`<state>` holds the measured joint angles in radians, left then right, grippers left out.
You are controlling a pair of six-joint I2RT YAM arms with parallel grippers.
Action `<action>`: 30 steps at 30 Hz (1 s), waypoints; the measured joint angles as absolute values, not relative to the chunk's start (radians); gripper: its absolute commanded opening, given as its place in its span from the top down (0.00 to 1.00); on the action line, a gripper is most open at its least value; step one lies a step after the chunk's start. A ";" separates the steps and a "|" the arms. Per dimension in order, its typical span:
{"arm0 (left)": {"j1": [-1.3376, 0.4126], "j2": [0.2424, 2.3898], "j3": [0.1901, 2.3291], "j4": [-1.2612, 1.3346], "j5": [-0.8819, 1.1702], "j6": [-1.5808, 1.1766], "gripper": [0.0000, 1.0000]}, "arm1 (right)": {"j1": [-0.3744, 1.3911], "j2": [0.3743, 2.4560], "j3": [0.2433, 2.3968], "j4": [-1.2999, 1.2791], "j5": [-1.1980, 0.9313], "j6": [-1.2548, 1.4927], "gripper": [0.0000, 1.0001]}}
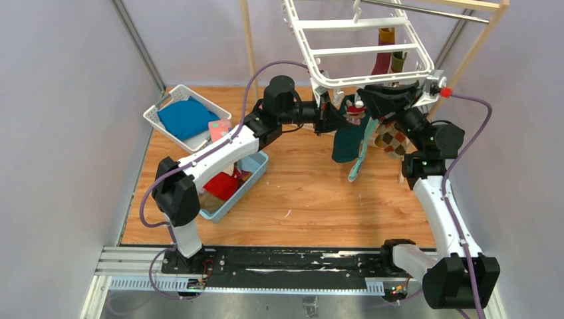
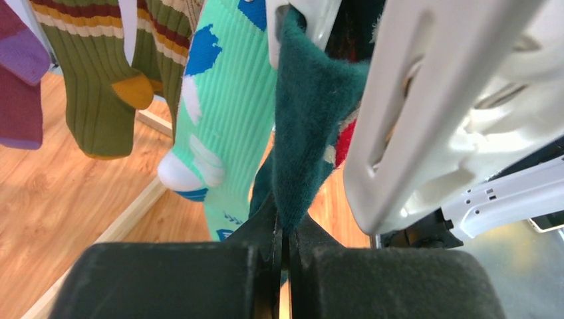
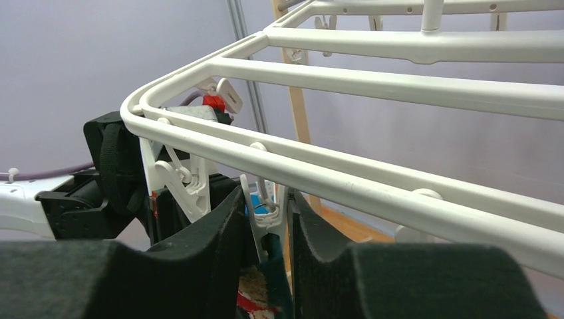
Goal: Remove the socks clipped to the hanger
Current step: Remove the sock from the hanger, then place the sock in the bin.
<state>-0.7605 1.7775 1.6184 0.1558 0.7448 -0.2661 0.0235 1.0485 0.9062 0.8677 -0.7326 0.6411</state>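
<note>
Left gripper (image 2: 284, 229): nearest the lens. The black fingers are pressed together with no gap, pinching the lower fold of the teal sock (image 2: 306, 126).
Teal sock: it runs straight up from my left tips to a clip under the hanger (image 3: 346, 176), so it hangs directly below my right gripper.
Right gripper (image 3: 266, 203): narrowed to a slim gap around the clip (image 3: 261, 222). Both pads appear to touch its wings. I cannot tell whether the clip's bite has let go.
Hanger rim: it passes just above my right fingers and slopes across them.
Risk, early pull: if my left drags down while the clip bites, the sock stretches and the hanger tips or swings on its rod (image 1: 425, 10).
Risk, slip: the clip wings are smooth and small, so my right pads could skid off and the clip would snap back on the sock.
Risk, snag: the mint sock (image 2: 233, 113) hangs just beside my left fingers, and a sideways pull could catch it.
Risk, knock: any lift of my right wrist would strike the rim overhead.
Left arm: stretched forward and inward, with the wrist level and the gripper under the hanger's near corner.
Right arm: raised along the outer side with the elbow bent. The wrist turns inward at rim height, facing my left.
</note>
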 measured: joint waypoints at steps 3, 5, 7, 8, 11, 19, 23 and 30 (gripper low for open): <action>-0.760 1.777 1.618 0.155 0.744 -0.266 1.00 | 0.023 1.048 0.906 0.872 -0.732 0.646 0.90; -0.760 1.777 1.618 0.155 0.743 -0.265 1.00 | 0.023 1.047 0.906 0.871 -0.731 0.650 0.97; -0.760 1.777 1.618 0.155 0.740 -0.266 1.00 | 0.023 1.046 0.906 0.872 -0.732 0.655 0.99; -0.760 1.777 1.617 0.155 0.739 -0.265 1.00 | 0.023 1.045 0.906 0.872 -0.731 0.655 1.00; -0.758 1.777 1.607 0.155 0.736 -0.261 1.00 | 0.023 1.040 0.906 0.870 -0.728 0.657 1.00; -0.731 1.715 1.481 0.149 0.725 -0.236 1.00 | 0.023 1.032 0.908 0.857 -0.722 0.660 0.81; -0.705 1.639 1.379 0.132 0.721 -0.207 1.00 | 0.023 1.031 0.923 0.816 -0.725 0.650 0.47; -0.664 1.467 1.317 -0.131 0.694 -0.016 1.00 | 0.021 0.994 0.929 0.698 -0.770 0.610 0.14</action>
<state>-0.6640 1.4670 1.3174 -0.1314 0.6945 -0.0158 0.0212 0.9936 0.9287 0.6983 -0.7700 0.6102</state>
